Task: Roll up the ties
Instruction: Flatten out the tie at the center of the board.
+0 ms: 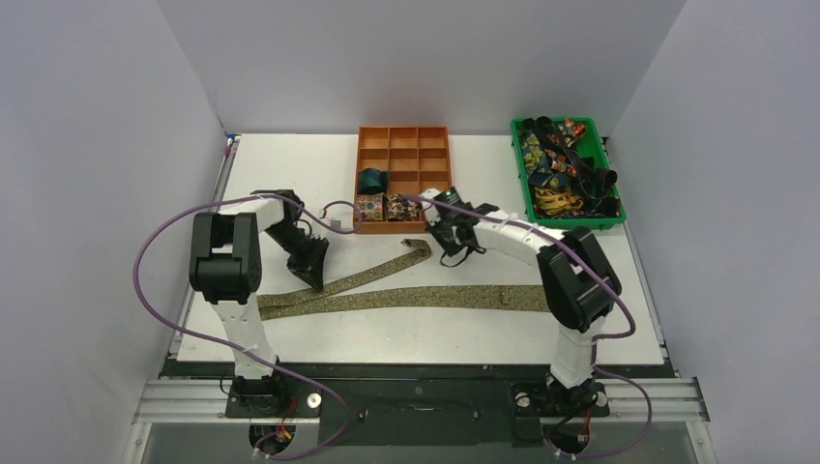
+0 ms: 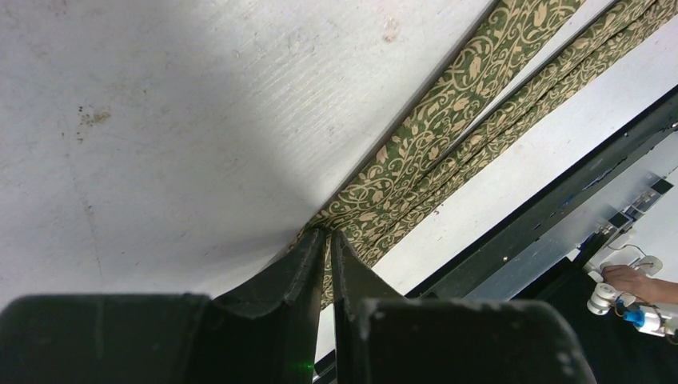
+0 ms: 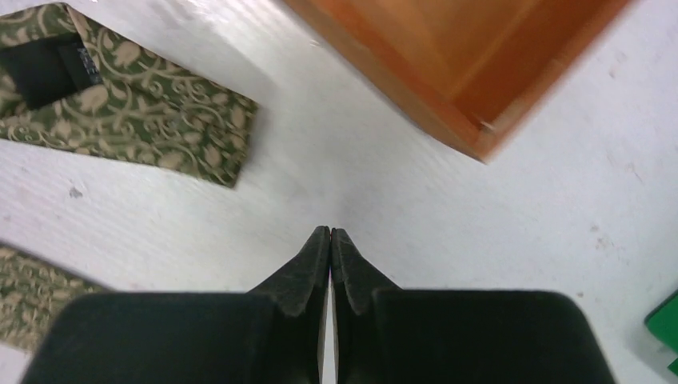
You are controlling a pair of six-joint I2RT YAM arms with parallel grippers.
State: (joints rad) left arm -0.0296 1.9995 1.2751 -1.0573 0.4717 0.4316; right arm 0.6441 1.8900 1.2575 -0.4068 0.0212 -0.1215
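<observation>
An orange divided tray (image 1: 403, 140) is sitting at the back middle of the white table (image 1: 290, 174). A green bin (image 1: 523, 179) is standing to its right, apart from it. Grey walls (image 1: 97, 145) are enclosing three sides.

White table (image 1: 280, 164), pale, perhaps greyish walls (image 1: 416, 58)

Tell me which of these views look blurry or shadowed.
Left wrist: a broad soft shadow on the table by the left pincer, with the olive tie crisp. Right wrist: the orange tray is blurred. Top external: even light, sharp.
</observation>
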